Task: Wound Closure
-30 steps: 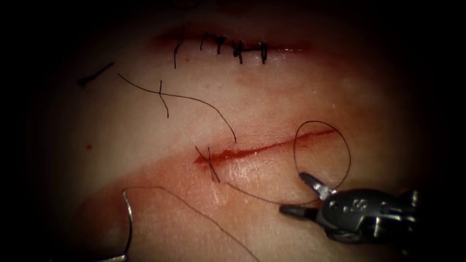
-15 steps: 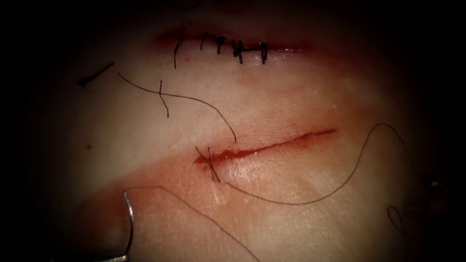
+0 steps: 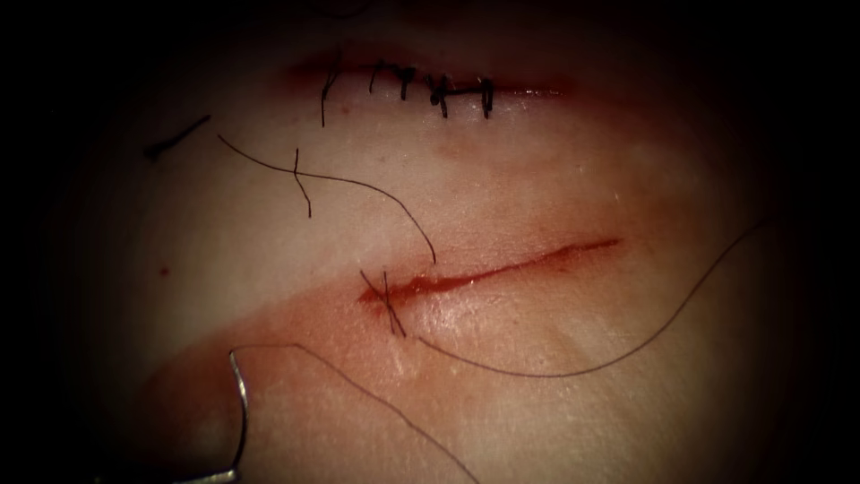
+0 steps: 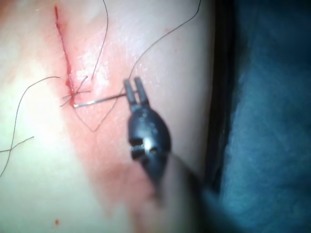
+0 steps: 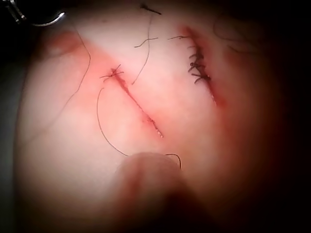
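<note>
The open cut [image 3: 488, 273] runs across the middle of the tissue [image 3: 573, 179], with a knotted stitch [image 3: 387, 303] at its left end. The curved needle [image 3: 238, 408] stands free of the tissue, below and left of the cut. My left tool [image 4: 135, 90] is shut on the needle [image 4: 97, 101] away from its tail end. Thread [image 3: 376, 399] trails from the needle toward the lower right. A second strand [image 3: 582, 369] leaves the stitch and stretches off to the right. My right tool [image 5: 146, 182] is a blurred shape where that strand [image 5: 104, 131] ends.
A second cut, closed with dark stitches [image 3: 430, 85], lies at the top. Loose thread [image 3: 340, 179] crosses the tissue between the two cuts, and a short cut end [image 3: 175, 139] lies at upper left. Red fluid stains the tissue [image 3: 296, 332] around the stitch.
The right tool, open beside a thread loop a second ago, has left the endoscope view to the right. The loop has been drawn out into one long strand. The needle has stayed put.
</note>
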Controlling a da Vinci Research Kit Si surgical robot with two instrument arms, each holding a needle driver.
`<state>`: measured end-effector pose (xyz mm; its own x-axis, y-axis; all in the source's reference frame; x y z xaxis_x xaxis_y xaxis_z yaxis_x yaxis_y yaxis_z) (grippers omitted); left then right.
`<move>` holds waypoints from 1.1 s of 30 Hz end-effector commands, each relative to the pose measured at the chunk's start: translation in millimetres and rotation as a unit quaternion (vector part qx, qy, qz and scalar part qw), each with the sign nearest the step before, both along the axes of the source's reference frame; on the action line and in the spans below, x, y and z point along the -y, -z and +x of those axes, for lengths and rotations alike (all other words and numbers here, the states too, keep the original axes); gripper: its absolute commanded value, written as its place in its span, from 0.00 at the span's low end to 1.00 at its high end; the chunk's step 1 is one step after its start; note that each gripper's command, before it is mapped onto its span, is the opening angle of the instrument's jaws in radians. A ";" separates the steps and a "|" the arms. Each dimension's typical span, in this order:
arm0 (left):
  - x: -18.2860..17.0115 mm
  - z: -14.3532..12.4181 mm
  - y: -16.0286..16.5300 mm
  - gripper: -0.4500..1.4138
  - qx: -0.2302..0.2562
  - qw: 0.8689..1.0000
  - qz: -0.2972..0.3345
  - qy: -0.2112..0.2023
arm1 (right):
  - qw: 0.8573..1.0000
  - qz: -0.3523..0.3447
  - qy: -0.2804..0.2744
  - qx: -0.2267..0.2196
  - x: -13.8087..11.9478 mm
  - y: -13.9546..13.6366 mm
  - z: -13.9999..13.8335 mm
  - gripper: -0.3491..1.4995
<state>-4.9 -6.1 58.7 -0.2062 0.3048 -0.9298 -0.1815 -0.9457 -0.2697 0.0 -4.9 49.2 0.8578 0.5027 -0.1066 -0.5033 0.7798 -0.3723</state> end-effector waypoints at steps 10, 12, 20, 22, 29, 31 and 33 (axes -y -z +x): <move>0.7 -0.7 -0.7 0.00 0.001 1.000 0.001 0.000 | 0.971 0.070 0.121 -0.196 -2.4 -1.1 15.8 0.94; 0.7 -0.6 -0.6 0.00 0.001 1.000 0.001 -0.001 | 0.966 0.079 0.138 -0.202 -2.4 -1.4 17.2 0.94; 0.7 -0.5 -0.7 0.00 0.002 1.000 0.001 -0.001 | 0.948 0.117 0.236 -0.178 -1.7 -4.2 21.7 0.94; 0.7 -0.6 -0.7 0.00 0.001 1.000 0.001 -0.001 | 0.944 0.123 0.253 -0.173 -1.4 -4.7 21.7 0.94; 0.6 -0.7 -0.7 0.00 0.001 1.000 0.001 0.000 | 0.919 0.193 0.240 -0.246 0.0 -5.9 20.3 0.87; 0.6 -0.7 -0.7 0.00 0.001 1.000 0.001 -0.001 | 0.914 0.223 0.167 -0.295 0.2 -6.2 19.0 0.84; 0.6 -0.7 -0.7 0.00 0.001 1.000 0.001 -0.001 | 0.905 0.228 0.168 -0.316 0.5 -6.4 18.6 0.84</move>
<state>-5.0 -6.1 58.8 -0.2057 0.3037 -0.9303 -0.1809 -0.9461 -0.2688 18.4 -4.9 54.8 0.7725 0.3635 -0.5207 -0.1931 0.9156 0.3527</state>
